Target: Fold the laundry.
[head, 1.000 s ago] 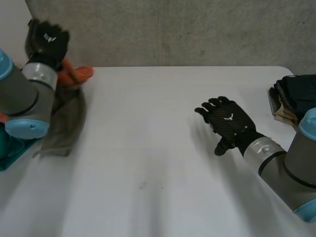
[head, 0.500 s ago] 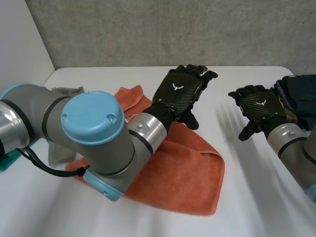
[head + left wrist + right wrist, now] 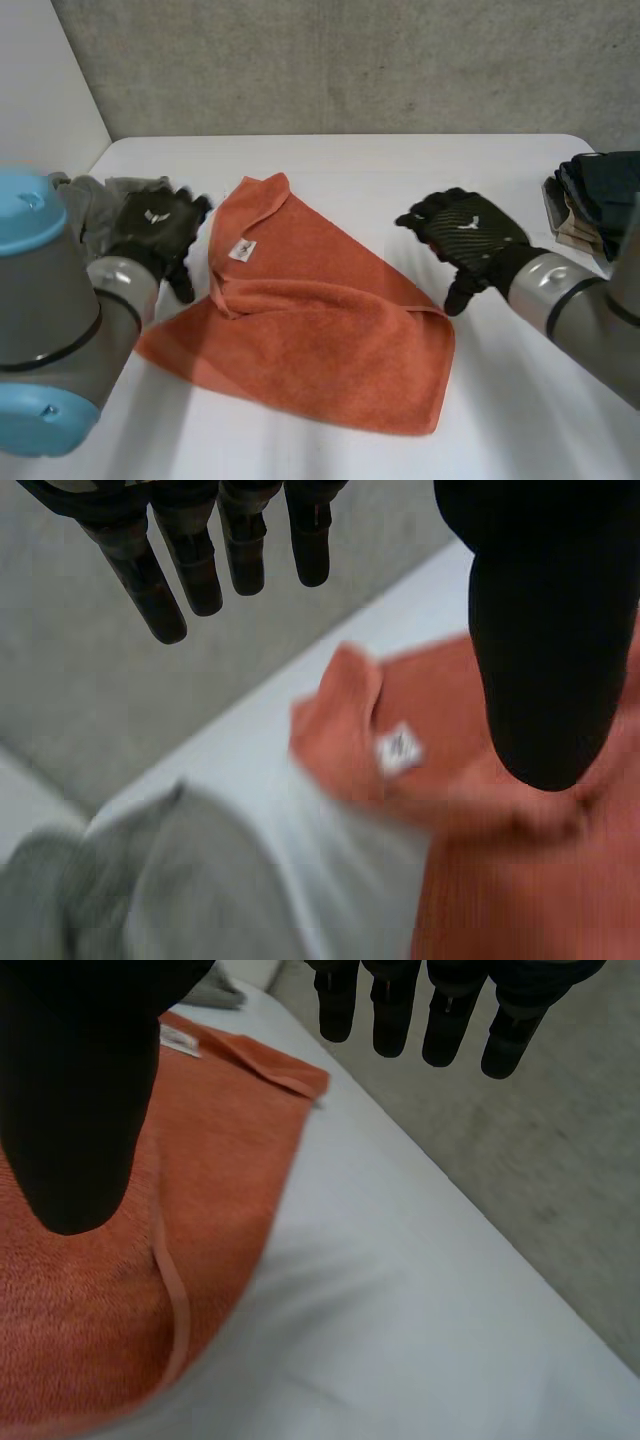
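An orange towel (image 3: 320,330) lies spread and loosely rumpled in the middle of the white table (image 3: 400,160), a white label (image 3: 241,250) showing near its left fold. My left hand (image 3: 155,235) hovers open just off the towel's left edge, fingers (image 3: 190,560) straight and thumb (image 3: 540,630) apart above the towel (image 3: 470,880) and label (image 3: 400,748). My right hand (image 3: 465,235) is open above the towel's right corner. Its thumb (image 3: 90,1090) hangs over the towel (image 3: 90,1300) and its fingers (image 3: 430,1010) reach past the edge.
A grey cloth (image 3: 100,200) lies crumpled at the table's far left, behind my left hand, and shows beside the towel (image 3: 150,880). A stack of dark folded clothes (image 3: 605,190) sits at the right edge. A concrete wall (image 3: 350,60) stands behind the table.
The left hand, shut on the orange towel at the far left, carried it to the middle, let go and drew back to its left edge. The right hand drifted right, then back.
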Tool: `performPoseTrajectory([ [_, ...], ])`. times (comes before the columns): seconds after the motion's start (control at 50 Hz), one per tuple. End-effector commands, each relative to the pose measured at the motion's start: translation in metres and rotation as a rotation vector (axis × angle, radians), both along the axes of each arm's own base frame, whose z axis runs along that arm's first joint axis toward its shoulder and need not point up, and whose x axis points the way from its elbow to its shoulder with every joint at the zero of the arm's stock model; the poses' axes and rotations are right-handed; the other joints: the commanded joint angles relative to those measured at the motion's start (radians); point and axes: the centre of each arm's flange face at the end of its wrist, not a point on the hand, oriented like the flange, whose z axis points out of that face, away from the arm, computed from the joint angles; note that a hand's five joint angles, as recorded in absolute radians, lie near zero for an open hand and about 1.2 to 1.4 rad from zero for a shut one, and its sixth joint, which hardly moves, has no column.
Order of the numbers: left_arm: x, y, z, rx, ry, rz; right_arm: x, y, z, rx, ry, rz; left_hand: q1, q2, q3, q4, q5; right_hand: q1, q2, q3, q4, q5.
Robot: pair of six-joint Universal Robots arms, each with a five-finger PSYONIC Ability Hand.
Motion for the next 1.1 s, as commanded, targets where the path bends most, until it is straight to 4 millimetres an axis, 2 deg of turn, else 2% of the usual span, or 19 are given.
performPoseTrajectory([
  [0.02, 0.007, 0.008, -0.023, 0.053, -0.001, 0.034, 0.038, -0.005, -0.02, -0.038, 0.066, 0.107, 0.084, 0.081, 0.089, 0.086, 0.078, -0.064, -0.042, -0.043, -0.045, -0.051],
  [0.08, 0.0, 0.007, -0.028, 0.067, 0.045, -0.028, 0.048, -0.007, -0.029, -0.029, 0.07, 0.127, 0.111, 0.107, 0.115, 0.113, 0.104, -0.064, -0.042, -0.043, -0.045, -0.051],
  [0.22, -0.018, -0.002, -0.043, 0.098, 0.097, -0.167, 0.046, -0.007, -0.045, 0.008, 0.099, 0.1, 0.119, 0.116, 0.124, 0.121, 0.113, -0.064, -0.042, -0.043, -0.045, -0.051],
  [0.42, -0.027, -0.021, -0.073, 0.151, 0.045, -0.167, 0.037, -0.004, -0.053, 0.047, 0.116, 0.067, 0.249, 0.245, 0.253, 0.251, 0.242, -0.064, -0.042, -0.043, -0.045, -0.051],
  [0.58, -0.03, -0.036, -0.08, 0.104, -0.037, -0.157, 0.031, 0.0, -0.062, 0.085, 0.131, 0.056, 0.627, 0.623, 0.631, 0.629, 0.621, -0.064, -0.042, -0.043, -0.045, -0.051],
  [0.68, -0.033, -0.046, -0.074, 0.062, -0.055, -0.146, 0.027, 0.004, -0.063, 0.098, 0.132, 0.049, 1.146, 1.142, 1.15, 1.148, 1.139, -0.064, -0.042, -0.043, -0.045, -0.051],
  [0.74, -0.035, -0.051, -0.074, 0.057, -0.063, -0.142, 0.021, 0.002, -0.059, 0.096, 0.125, 0.02, 1.147, 1.143, 1.151, 1.149, 1.14, -0.064, -0.042, -0.043, -0.045, -0.051],
  [0.8, -0.038, -0.053, -0.064, 0.022, -0.073, -0.134, 0.013, -0.005, -0.054, 0.098, 0.106, -0.052, 1.147, 1.143, 1.151, 1.149, 1.14, -0.064, -0.042, -0.043, -0.045, -0.051],
  [0.84, -0.039, -0.054, -0.05, -0.018, -0.07, -0.12, 0.003, -0.012, -0.044, 0.107, 0.059, -0.16, 1.147, 1.143, 1.151, 1.149, 1.14, -0.064, -0.042, -0.043, -0.045, -0.051],
  [0.88, -0.04, -0.053, -0.027, -0.079, -0.047, -0.115, -0.002, -0.015, -0.037, 0.122, 0.013, -0.223, 1.147, 1.143, 1.151, 1.149, 1.14, -0.064, -0.042, -0.043, -0.045, -0.051],
  [0.9, -0.042, -0.049, -0.003, -0.135, -0.018, -0.12, -0.006, -0.017, -0.03, 0.133, -0.033, -0.27, 1.147, 1.143, 1.151, 1.149, 1.14, -0.064, -0.042, -0.043, -0.045, -0.051],
  [0.98, -0.042, -0.037, 0.045, -0.252, 0.042, -0.131, -0.007, -0.017, -0.022, 0.183, -0.141, -0.305, 1.147, 1.143, 1.151, 1.149, 1.14, -0.064, -0.042, -0.043, -0.045, -0.051],
  [1.1, -0.038, -0.025, 0.094, -0.379, 0.1, -0.133, -0.004, -0.016, -0.017, 0.272, -0.258, -0.318, 1.147, 1.143, 1.151, 1.149, 1.14, -0.064, -0.042, -0.043, -0.045, -0.051],
])
